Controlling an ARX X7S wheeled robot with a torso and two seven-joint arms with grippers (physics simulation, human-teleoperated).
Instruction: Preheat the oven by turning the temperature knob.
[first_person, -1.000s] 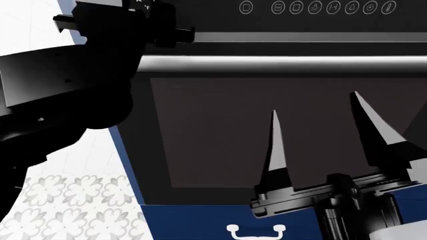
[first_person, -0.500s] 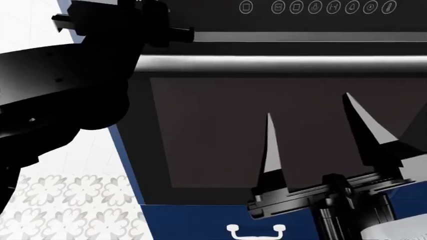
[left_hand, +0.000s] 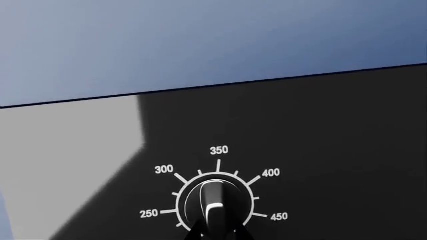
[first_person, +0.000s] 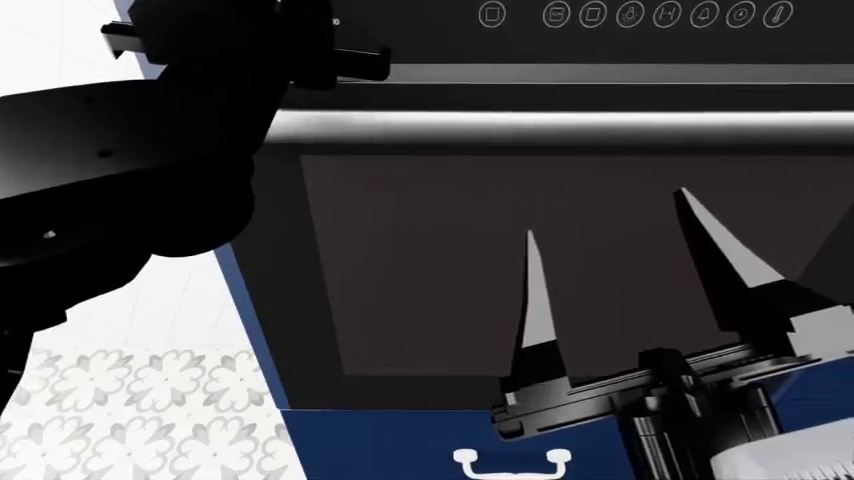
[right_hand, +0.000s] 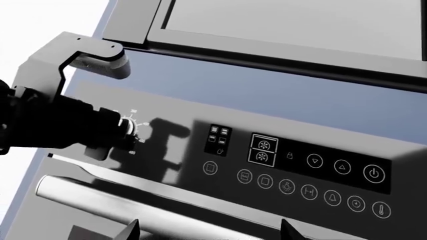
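Now we see the oven (first_person: 534, 260) right in front of us, filling most of the head view; its dark glass door sits under the long silver handle (first_person: 561, 127), and the black control panel (right_hand: 293, 150) with white icons runs above that handle. At the far left end of the panel is the temperature knob (left_hand: 212, 205); the numbers 250, 300, 350, 400 and 450 stand in an arc around it, and its raised ridge points up, about toward the 350 mark. Our left end effector (right_hand: 123, 131) reaches to this knob and meets it; in the left wrist view only two dark tips show at the base of the knob, so we cannot tell if the fingers are clamped on it or only lie against it. Our right end effector (first_person: 607, 215) is lower, in front of the glass door, with its two pointed fingers (first_person: 537, 300) well apart and nothing between them. Under the oven there is a blue drawer (first_person: 400, 445) with a small white pull (first_person: 513, 460); at the left we see a tiled floor (first_person: 147, 400) with a flower pattern.
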